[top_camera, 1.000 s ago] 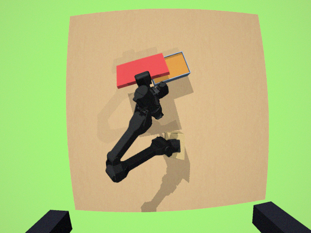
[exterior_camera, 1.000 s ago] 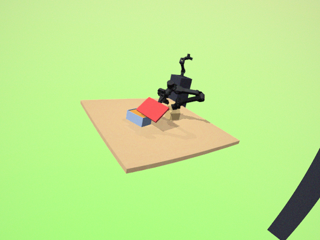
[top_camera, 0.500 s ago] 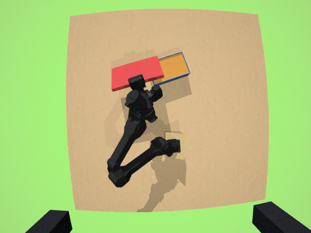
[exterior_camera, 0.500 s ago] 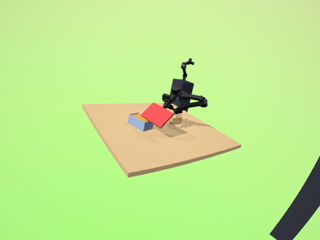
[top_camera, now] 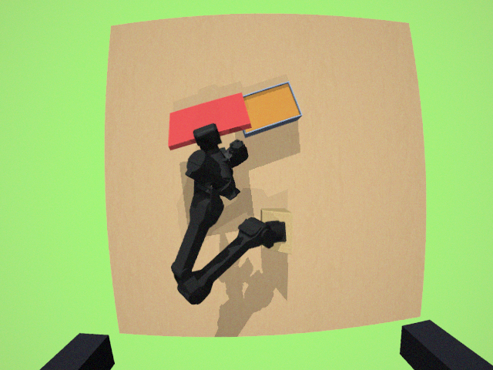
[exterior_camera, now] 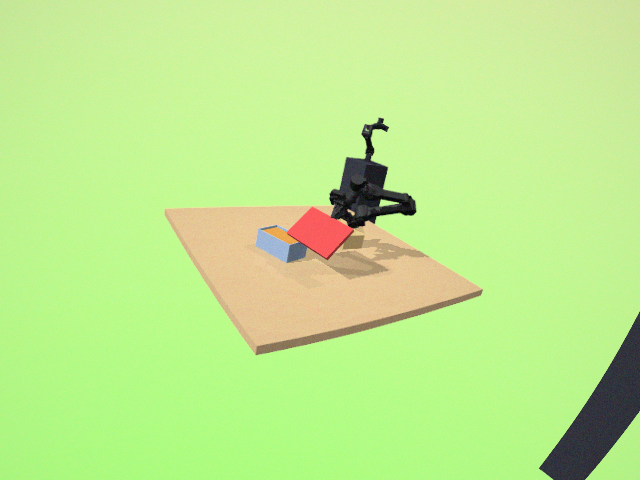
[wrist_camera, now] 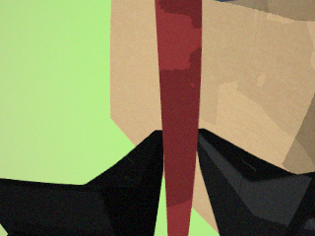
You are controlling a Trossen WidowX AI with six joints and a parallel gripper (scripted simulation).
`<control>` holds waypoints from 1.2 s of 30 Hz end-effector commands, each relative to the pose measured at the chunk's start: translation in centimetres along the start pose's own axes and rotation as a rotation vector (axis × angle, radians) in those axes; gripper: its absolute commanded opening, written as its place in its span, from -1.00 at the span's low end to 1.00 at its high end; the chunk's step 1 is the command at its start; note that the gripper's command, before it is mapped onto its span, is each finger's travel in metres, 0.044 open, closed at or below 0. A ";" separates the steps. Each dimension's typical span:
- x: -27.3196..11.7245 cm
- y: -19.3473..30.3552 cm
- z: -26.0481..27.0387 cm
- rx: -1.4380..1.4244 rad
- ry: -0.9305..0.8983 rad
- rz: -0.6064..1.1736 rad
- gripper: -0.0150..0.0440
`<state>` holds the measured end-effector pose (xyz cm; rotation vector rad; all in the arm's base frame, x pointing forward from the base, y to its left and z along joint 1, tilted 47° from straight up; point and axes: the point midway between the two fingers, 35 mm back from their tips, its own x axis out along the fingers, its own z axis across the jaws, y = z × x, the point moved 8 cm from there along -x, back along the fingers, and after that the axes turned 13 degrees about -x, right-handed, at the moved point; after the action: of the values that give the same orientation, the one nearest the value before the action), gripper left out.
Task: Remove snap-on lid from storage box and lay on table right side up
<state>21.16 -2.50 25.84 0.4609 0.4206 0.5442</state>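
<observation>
The red lid (top_camera: 206, 115) (exterior_camera: 320, 232) (wrist_camera: 181, 98) is off the box and held in the air, tilted, its plain outer face upward. In the top view it is left of the box and covers the box's left end from above. My gripper (wrist_camera: 179, 137) is shut on the lid's near edge; the fingertips are hidden in the top and exterior views. The blue storage box (top_camera: 274, 126) (exterior_camera: 273, 244) stands upright on the table with its top open and an orange inside. Only a sliver of it shows at the top of the wrist view.
The wooden table (top_camera: 350, 159) (exterior_camera: 289, 315) has its left edge in the wrist view. A pale yellow block (top_camera: 287, 234) (exterior_camera: 354, 240) stands under the arm's base end. The bent arm (top_camera: 195, 239) reaches in over the table's left half. Shadows lie below the lid and arm.
</observation>
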 end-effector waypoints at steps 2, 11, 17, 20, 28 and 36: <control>-0.3 1.1 0.5 -0.011 -0.013 -0.007 -0.49; -0.4 2.9 0.8 -0.010 -0.013 -0.006 -0.49; -0.5 4.1 0.9 -0.010 -0.013 -0.006 -0.49; -0.6 4.7 1.0 -0.010 -0.014 -0.006 -0.49; -0.7 6.3 1.3 -0.010 -0.014 -0.006 -0.49; -0.9 7.8 1.5 -0.010 -0.015 -0.005 -0.49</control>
<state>18.48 2.25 30.54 0.4586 0.4232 0.5440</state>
